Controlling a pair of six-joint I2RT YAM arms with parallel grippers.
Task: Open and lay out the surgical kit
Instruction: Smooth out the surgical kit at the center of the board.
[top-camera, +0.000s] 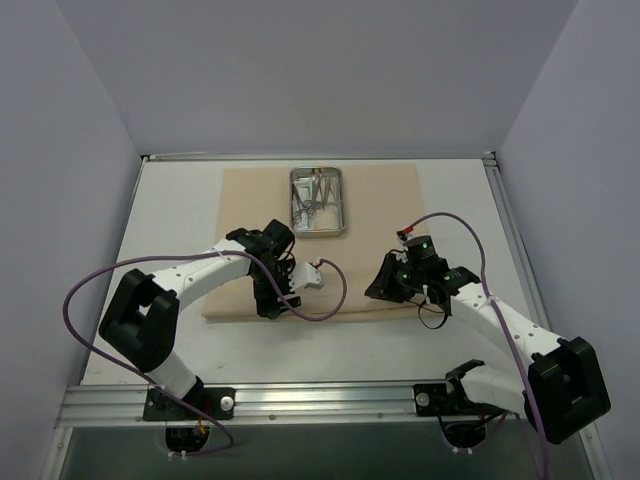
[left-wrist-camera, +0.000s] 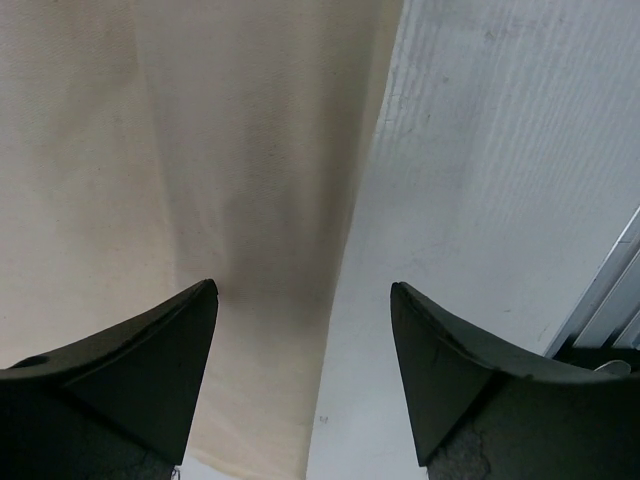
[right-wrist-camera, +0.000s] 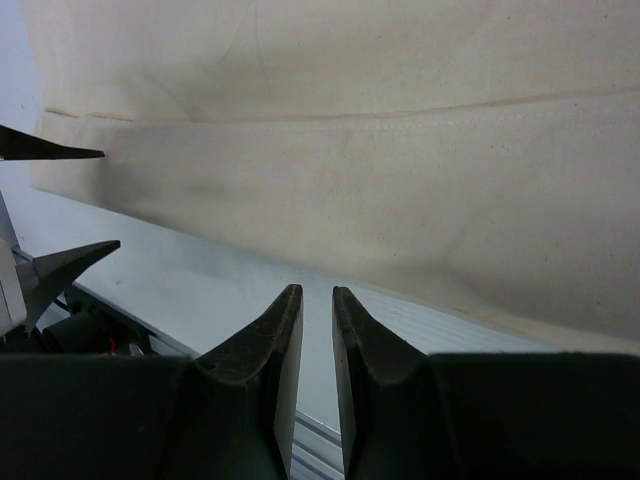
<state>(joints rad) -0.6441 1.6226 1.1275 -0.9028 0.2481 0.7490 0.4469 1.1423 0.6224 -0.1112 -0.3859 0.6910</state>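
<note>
**Inspector:** Near edge first. What are the arms doing?

**Onlooker:** From where I stand, both hang low over the front border of the wrap. The left gripper (left-wrist-camera: 303, 290) stands wide with nothing between its fingers. One finger is over the cloth, the other over the white table (top-camera: 180, 200). The right gripper (right-wrist-camera: 317, 292) stands nearly closed. Only a thin slit shows between its fingers, and that slit is empty. It sits just inside the cloth's hem.

**Inspector:** So neither holds any part of the kit?

**Onlooker:** Neither.

**Inspector:** The wrap itself?

**Onlooker:** The beige rectangular cloth wrap (top-camera: 380, 200) lies spread on the table but for a fold along its near edge, with no flap turned back over the middle. I judge the opening step not quite done.

**Inspector:** And the contents?

**Onlooker:** The shiny rectangular steel tray (top-camera: 292, 205) sits at the far middle of the cloth, uncovered. The thin metal instruments (top-camera: 315, 200) lie together inside it. They are too small from here to tell tweezers from clamps. I can make out no gauze or packets set out on the cloth.

**Inspector:** Your assessment?

**Onlooker:** Mostly opened, not laid out. In my judgement the whole second half is outstanding: each piece has to come out of the tray and be placed apart on the open cloth.
</note>
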